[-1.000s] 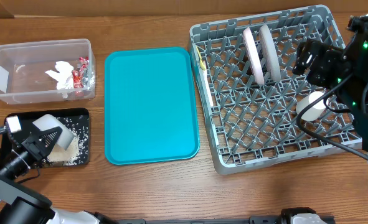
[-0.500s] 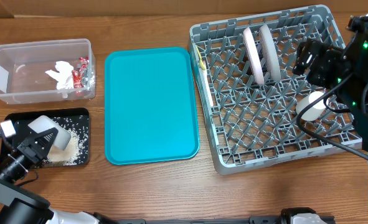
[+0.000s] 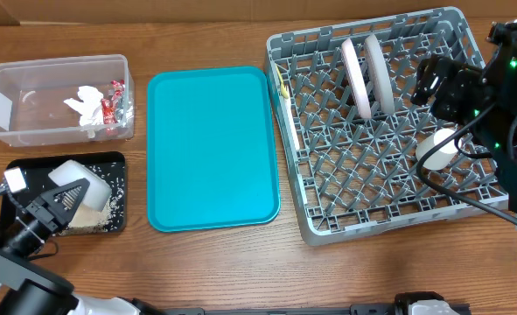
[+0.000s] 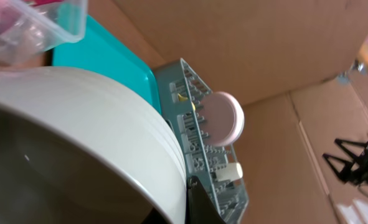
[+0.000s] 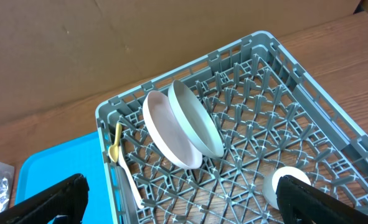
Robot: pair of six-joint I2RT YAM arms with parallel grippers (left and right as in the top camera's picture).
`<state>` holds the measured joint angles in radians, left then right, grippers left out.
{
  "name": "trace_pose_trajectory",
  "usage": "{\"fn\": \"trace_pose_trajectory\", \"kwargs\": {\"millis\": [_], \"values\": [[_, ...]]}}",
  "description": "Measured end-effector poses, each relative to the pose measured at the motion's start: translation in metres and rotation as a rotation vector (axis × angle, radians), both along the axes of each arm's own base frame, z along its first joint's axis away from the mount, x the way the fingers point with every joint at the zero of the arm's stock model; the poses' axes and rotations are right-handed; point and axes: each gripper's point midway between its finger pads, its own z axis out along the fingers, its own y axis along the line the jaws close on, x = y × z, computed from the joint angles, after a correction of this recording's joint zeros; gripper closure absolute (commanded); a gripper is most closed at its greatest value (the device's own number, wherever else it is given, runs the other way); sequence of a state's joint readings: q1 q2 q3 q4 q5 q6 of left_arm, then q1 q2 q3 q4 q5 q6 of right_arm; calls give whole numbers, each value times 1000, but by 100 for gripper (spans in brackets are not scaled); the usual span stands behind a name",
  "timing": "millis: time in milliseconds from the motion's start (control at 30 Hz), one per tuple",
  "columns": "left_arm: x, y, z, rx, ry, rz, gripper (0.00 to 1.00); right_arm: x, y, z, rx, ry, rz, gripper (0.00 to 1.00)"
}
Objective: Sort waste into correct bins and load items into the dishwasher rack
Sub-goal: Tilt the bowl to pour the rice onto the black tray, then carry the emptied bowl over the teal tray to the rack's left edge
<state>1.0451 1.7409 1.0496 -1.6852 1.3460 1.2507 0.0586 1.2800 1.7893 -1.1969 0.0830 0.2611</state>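
Observation:
My left gripper point(image 3: 63, 203) is shut on the rim of the small pale bowl point(image 3: 77, 178), held tilted over the shallow black tray point(image 3: 31, 170), where whitish grains point(image 3: 99, 210) lie. In the left wrist view the bowl point(image 4: 78, 137) fills the lower left, with one dark finger point(image 4: 201, 204) against its rim. The clear tub point(image 3: 13, 105) holds the white napkin point(image 3: 85, 103) and foil wrappers point(image 3: 111, 109). The grey rack point(image 3: 328, 210) carries two white plates, a white cup point(image 3: 439, 147) and yellow cutlery point(image 3: 282, 80). My right gripper point(image 5: 184, 202) hangs open and empty above the rack.
A flat teal tray point(image 3: 210, 149) lies between the bins and the rack. Brown cardboard walls point(image 5: 109, 50) stand behind the table. The right arm's black body point(image 3: 503, 114) hangs over the rack's right side. Bare wooden table point(image 3: 241, 271) runs along the front.
The left gripper has shifted a little over the black tray with the bowl, first towards the front left, then back right. The right arm has not moved.

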Motion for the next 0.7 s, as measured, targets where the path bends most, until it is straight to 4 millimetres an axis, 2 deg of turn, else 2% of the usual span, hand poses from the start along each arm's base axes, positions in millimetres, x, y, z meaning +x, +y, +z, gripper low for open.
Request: {"fn": "trace_pose_trajectory", "kwargs": {"millis": [133, 300, 533, 600, 700], "values": [[3, -22, 17, 86, -65, -64, 96, 0, 0, 0, 0, 0, 0, 0], [13, -63, 51, 218, -172, -223, 96, 0, 0, 0, 0, 0, 1, 0], [32, -143, 102, 354, -330, -562, 96, 0, 0, 0, 0, 1, 0, 0], [47, -158, 113, 441, -403, -621, 96, 0, 0, 0, 0, 0, 0, 0], [85, -170, 129, 616, -428, -620, 96, 0, 0, 0, 0, 1, 0, 0]]}}
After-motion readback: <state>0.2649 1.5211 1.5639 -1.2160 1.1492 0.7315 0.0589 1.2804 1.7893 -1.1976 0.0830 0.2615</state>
